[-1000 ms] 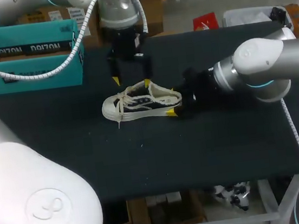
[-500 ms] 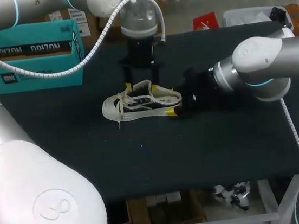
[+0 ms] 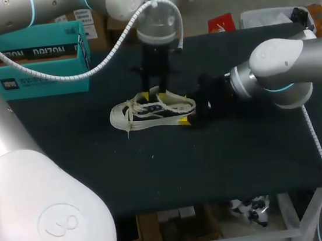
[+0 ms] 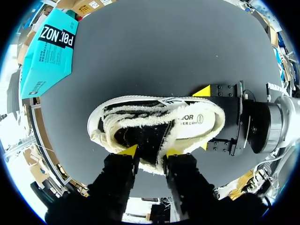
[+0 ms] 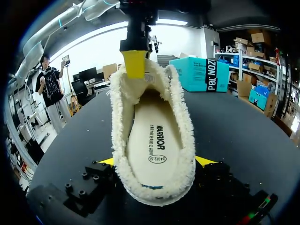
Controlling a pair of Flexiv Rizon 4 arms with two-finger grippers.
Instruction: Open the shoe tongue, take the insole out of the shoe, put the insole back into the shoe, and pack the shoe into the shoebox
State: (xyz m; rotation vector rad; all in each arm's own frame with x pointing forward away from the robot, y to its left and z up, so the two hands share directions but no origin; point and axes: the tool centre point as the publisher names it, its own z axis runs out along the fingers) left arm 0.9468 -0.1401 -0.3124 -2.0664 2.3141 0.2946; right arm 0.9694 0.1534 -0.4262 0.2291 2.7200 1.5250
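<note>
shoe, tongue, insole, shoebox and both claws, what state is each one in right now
shoe: upright on its sole, not boxed.
tongue: raised at the shoe's opening.
insole: lying flat inside the shoe.
shoebox: open-topped, apart from the shoe, shoe not in it.
left claw: down at the tongue; grip cannot be told.
right claw: shut on the shoe at its heel end.
</note>
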